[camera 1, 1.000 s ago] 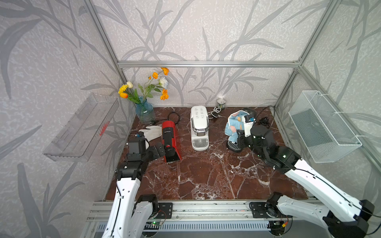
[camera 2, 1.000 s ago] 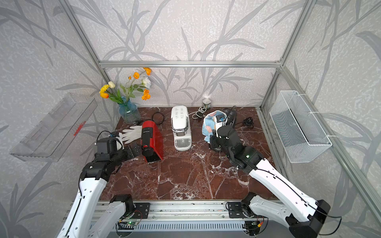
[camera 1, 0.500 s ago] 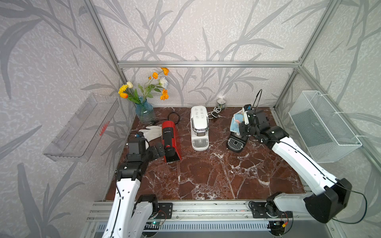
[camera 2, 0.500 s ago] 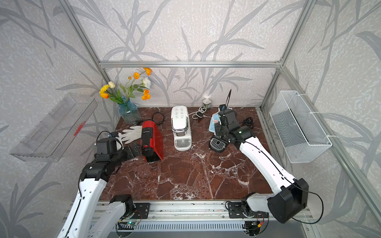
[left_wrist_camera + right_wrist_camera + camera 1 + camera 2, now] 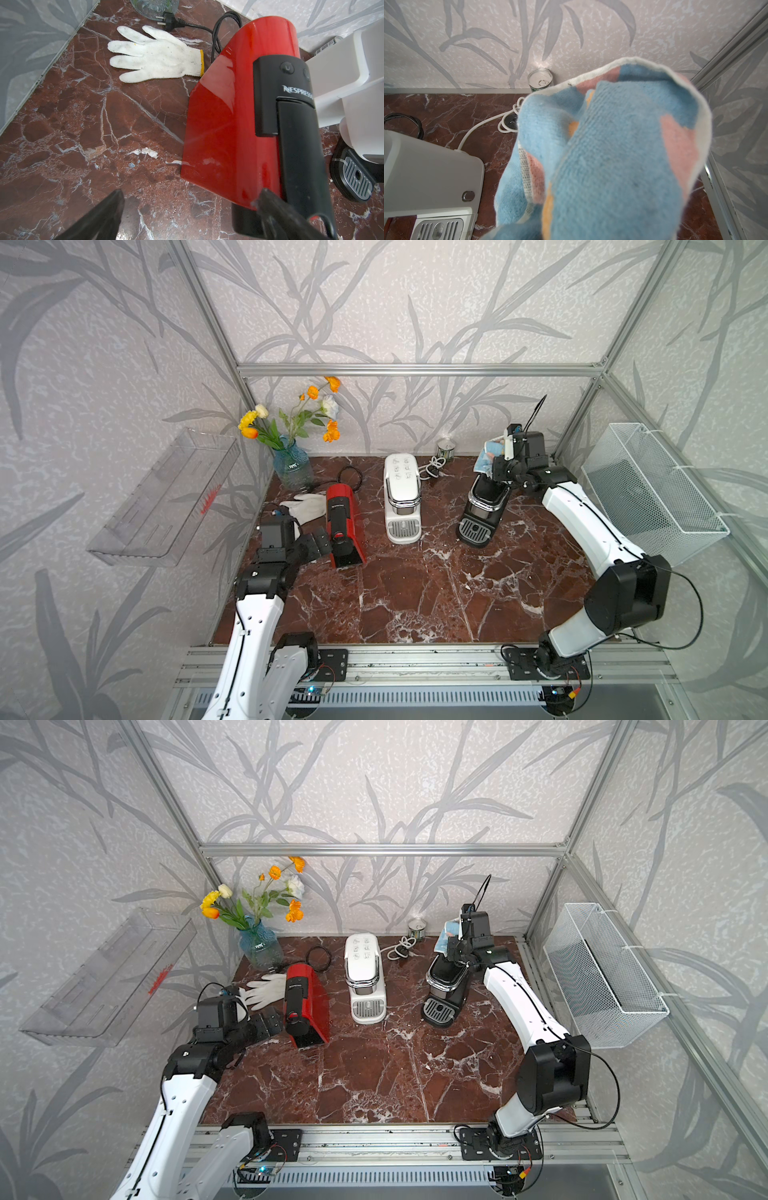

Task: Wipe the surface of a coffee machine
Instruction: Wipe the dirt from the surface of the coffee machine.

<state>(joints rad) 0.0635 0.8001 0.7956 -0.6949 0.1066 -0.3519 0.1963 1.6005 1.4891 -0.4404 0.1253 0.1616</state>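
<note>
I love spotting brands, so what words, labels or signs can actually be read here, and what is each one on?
"NESPRESSO": white letters on the black panel of the red coffee machine, last letter half hidden.
Label on the blue vase: too small to read.
Red marking on the clear wall shelf: blurred.
Button signs on the white coffee machine: too small.
Print on the can: unreadable.

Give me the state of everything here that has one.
Left gripper: open, empty.
Right gripper: shut on cloth.
Red coffee machine: upright.
Black plug: lying loose.
White coffee machine: upright, cord coiled.
Black coffee machine: upright.
Glove: lying flat.
Can: sealed.
Wire basket: empty.
</note>
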